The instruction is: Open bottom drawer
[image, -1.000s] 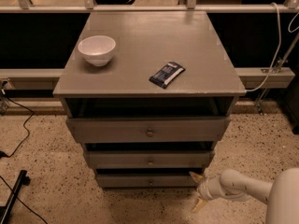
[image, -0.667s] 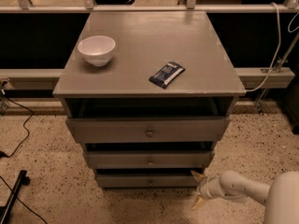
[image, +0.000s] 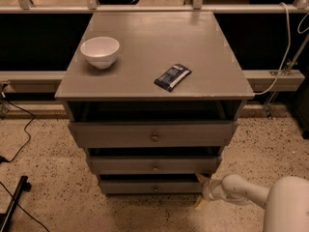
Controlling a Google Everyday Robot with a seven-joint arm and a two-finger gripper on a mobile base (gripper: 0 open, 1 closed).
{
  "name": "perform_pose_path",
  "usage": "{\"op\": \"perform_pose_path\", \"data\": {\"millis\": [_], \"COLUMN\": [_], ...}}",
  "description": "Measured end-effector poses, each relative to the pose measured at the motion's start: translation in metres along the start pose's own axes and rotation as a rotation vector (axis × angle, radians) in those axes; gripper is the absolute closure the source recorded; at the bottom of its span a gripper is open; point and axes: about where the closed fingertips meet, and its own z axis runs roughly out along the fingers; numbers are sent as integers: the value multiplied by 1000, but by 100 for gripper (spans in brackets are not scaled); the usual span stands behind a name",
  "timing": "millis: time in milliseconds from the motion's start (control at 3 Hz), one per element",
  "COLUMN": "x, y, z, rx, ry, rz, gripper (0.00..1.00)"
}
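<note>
Bottom drawer (image: pixel 153 186) no further out than a second ago, gripper (image: pixel 200 191) slightly lower but still at its right end, fingers (image: pixel 199 178) spread wide, holding nothing; pull seemingly not yet begun.

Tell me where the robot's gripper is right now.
In the camera view, the white two-finger gripper sits low on the right, beside the right end of the narrow grey wooden bottom drawer.

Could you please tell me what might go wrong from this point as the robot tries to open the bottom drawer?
The gripper sits at the right end of the bottom drawer, far from its centre knob; a pull from there may skew the drawer or slip off. Its upper finger lies close to the middle drawer and might catch that instead. A jolt could shift the bowl on top.
</note>
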Motion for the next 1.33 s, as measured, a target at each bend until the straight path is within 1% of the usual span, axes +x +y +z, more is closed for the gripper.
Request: {"op": "perform_pose_path", "data": {"millis": [333,667,1000,1333], "x": [-1,-1,-1,-8], "y": [-7,-8,-2,9], "z": [17,32,40,37], "rx": [1,-4,-12,-21], "ry": [-5,-10,-14,-42], "rz": [-5,-2,2,-5], "gripper": [0,18,42,59]}}
